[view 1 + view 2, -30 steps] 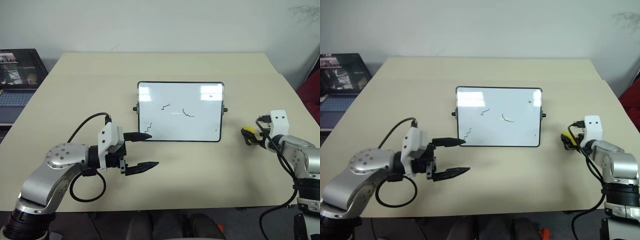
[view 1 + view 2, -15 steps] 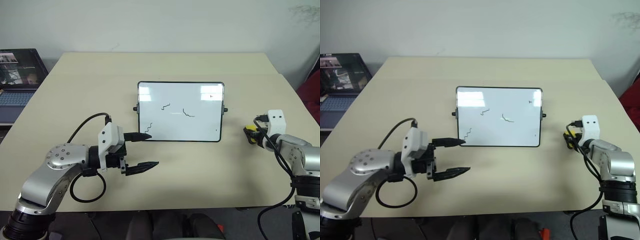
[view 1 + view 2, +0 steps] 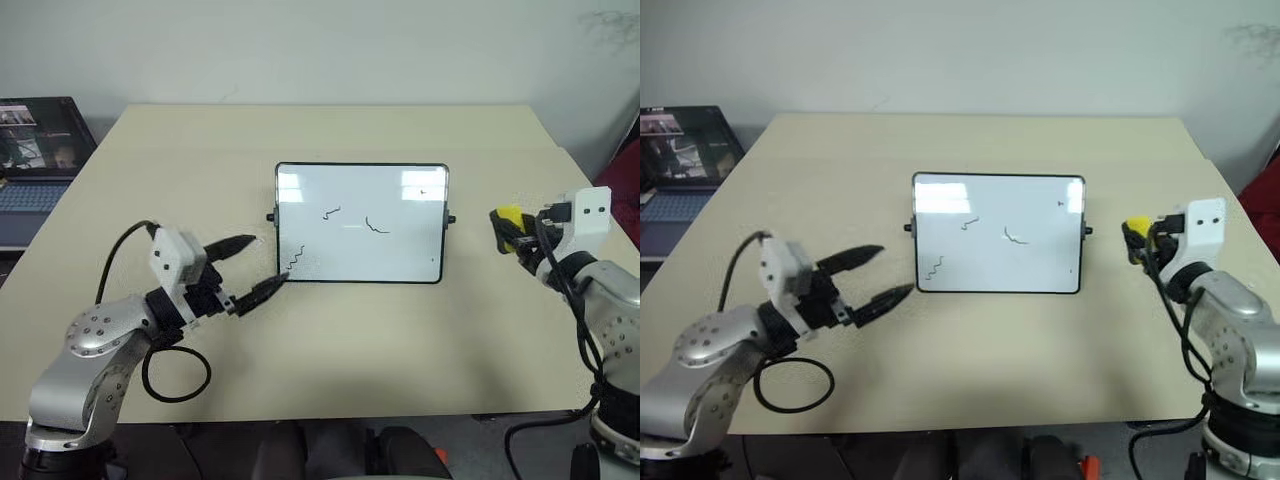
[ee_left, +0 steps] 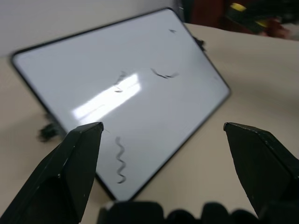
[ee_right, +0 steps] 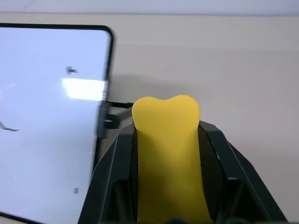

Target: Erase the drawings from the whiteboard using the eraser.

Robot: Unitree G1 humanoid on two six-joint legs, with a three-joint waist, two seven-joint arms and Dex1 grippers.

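The whiteboard (image 3: 400, 250) stands propped at a tilt in the middle of the table, its black frame rounded at the corners. The drawings are thin black marks: a zigzag (image 3: 294, 259) near its near-left corner and two short curved lines (image 3: 331, 212) (image 3: 376, 227) towards the middle. My left gripper (image 3: 269, 261) hovers open at the board's near-left corner, pointing across it; the left wrist view has the zigzag (image 4: 120, 161) between the fingers (image 4: 70, 172). Right of the board, above the table, my right gripper (image 3: 516, 232) is shut on the yellow eraser (image 3: 507, 218), which pokes out between the fingers (image 5: 167, 149).
An open laptop (image 3: 30, 150) sits on a side surface off the table's left edge. A dark red object (image 3: 622, 190) stands past the right edge. Bare tabletop lies in front of and behind the board.
My right gripper has shut on the eraser and lifted it off the table. My left gripper has swung back to the left and turned to point across the board.
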